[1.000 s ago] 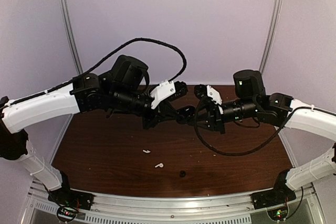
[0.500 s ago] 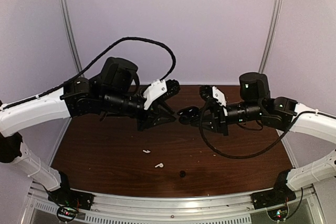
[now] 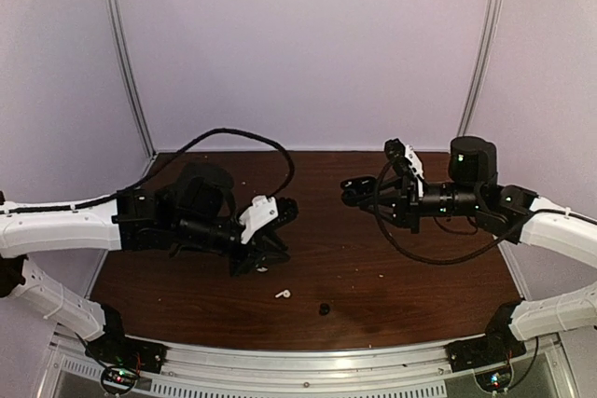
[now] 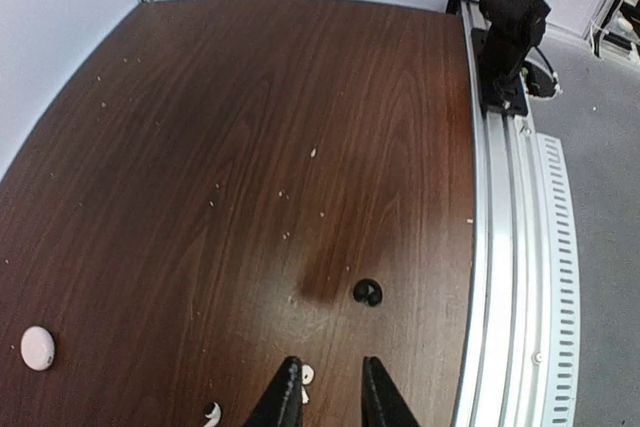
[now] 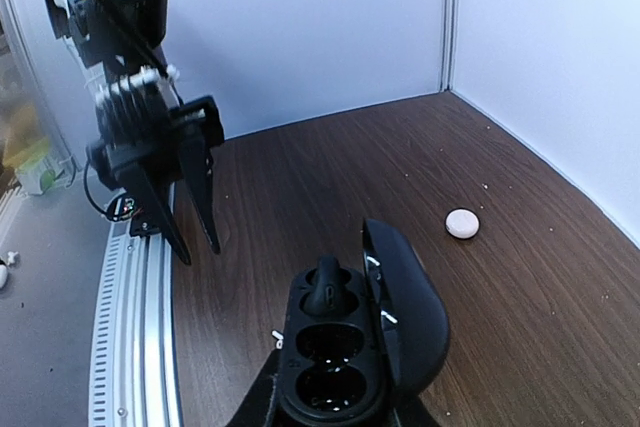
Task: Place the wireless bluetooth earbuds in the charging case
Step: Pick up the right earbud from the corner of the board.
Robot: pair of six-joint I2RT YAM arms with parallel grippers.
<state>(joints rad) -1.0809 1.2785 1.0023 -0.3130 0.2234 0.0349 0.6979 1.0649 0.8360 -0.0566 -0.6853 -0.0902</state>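
Observation:
My right gripper (image 3: 366, 195) is shut on the open black charging case (image 5: 345, 352) and holds it above the table; its lid (image 5: 412, 312) stands up on the right. One black earbud (image 5: 327, 290) sits in the far slot and the near slot is empty. A second black earbud (image 4: 367, 292) lies on the table near the front edge, also seen from the top view (image 3: 324, 308). My left gripper (image 4: 328, 399) is open and empty, well above the table, short of that earbud. It also shows in the top view (image 3: 266, 256).
Two white stemmed earbuds (image 4: 306, 375) (image 4: 211, 413) lie below my left fingers (image 4: 285, 402); one shows in the top view (image 3: 282, 294). A pale pink disc case (image 4: 37, 347) lies further back, also seen in the right wrist view (image 5: 461, 223). The metal rail (image 4: 500, 247) runs along the table's front edge.
My left gripper has pulled away from the case, moving left and down, but still well above the table and the white earbuds. My right gripper has drawn back right with the case.

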